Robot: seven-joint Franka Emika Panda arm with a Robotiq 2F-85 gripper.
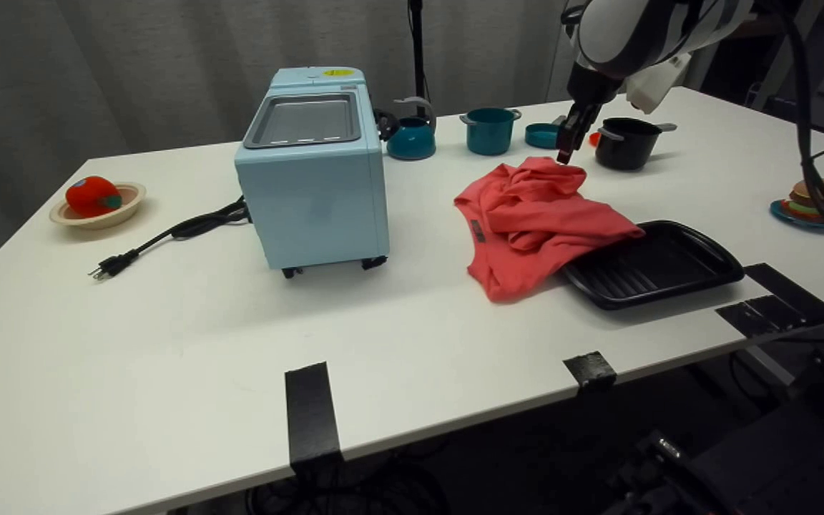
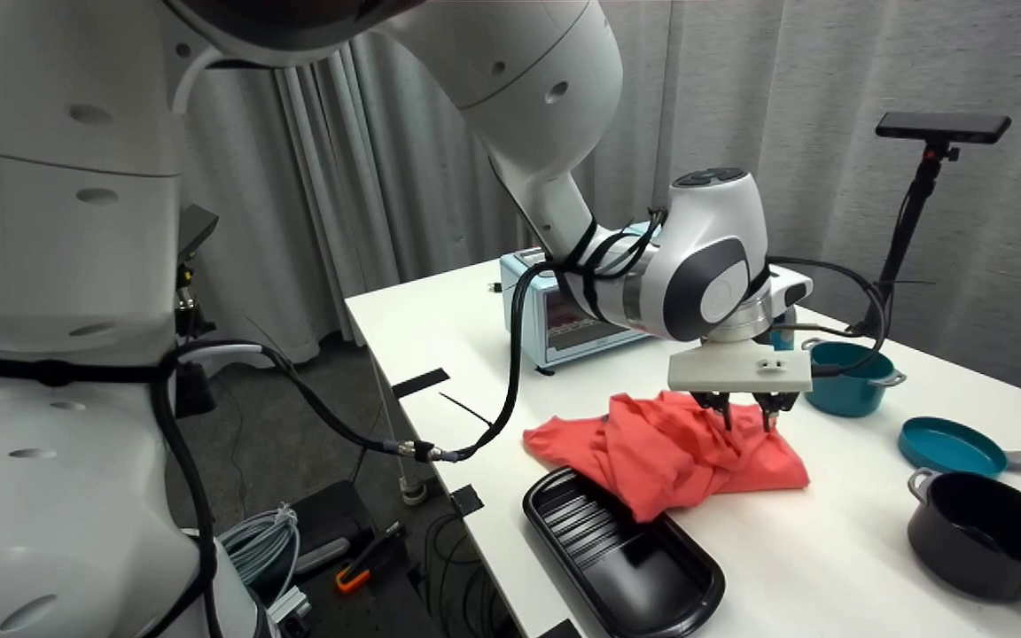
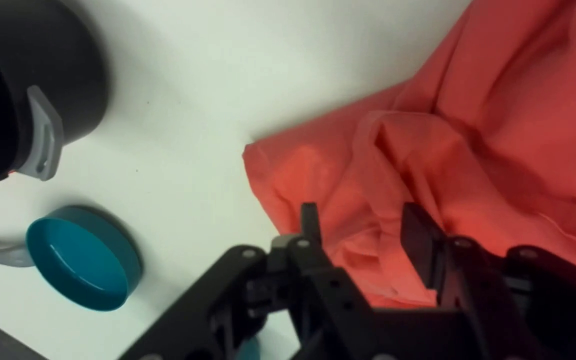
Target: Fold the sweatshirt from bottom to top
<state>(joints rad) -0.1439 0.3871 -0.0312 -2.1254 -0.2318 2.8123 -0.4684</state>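
The coral-red sweatshirt (image 1: 537,218) lies bunched and wrinkled on the white table, with a small dark label at one edge. It also shows in an exterior view (image 2: 652,456), where one part lies over the rim of the black tray. My gripper (image 2: 747,424) is at the sweatshirt's side away from the tray, pointing down. It also shows in an exterior view (image 1: 566,154). In the wrist view the gripper (image 3: 360,215) is open, with its fingers apart and wrinkled red cloth (image 3: 518,150) beneath and between them. I cannot tell whether the fingertips touch the cloth.
The black tray (image 2: 635,567) is against the sweatshirt near the table edge. A black pot (image 1: 626,146), a teal pan (image 3: 85,257) and a teal pot (image 1: 489,132) stand near the gripper. A light blue toaster oven (image 1: 315,200) stands farther along the table. A toy burger (image 1: 809,200) is at one end.
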